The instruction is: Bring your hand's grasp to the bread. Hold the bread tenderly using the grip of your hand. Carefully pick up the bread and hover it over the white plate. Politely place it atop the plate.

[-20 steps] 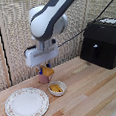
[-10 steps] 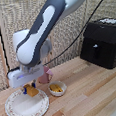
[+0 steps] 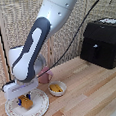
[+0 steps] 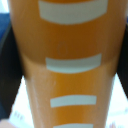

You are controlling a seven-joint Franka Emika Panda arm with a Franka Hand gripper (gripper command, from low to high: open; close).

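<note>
In the exterior view my hand (image 3: 23,101), a white block with dark-blue fingertips (image 3: 20,101), is low over the white plate (image 3: 41,108) at the front of that view's left. It is shut on the bread (image 3: 28,104), a small golden-orange piece that hangs just above or on the plate's middle; I cannot tell whether they touch. The wrist view is filled by the orange bread (image 4: 65,45) with pale bars across it, and a dark finger (image 4: 7,65) shows at either side of it.
A small white bowl (image 3: 57,88) with paler yellow pieces stands just beside the plate, toward the exterior view's right. A pink cup (image 3: 46,76) is behind it. A black box appliance (image 3: 102,40) sits at the back right on the wooden table (image 3: 92,96).
The arm has swung from above the pink cup to the exterior view's left and come down, carrying the bread over the white plate and low to it.
</note>
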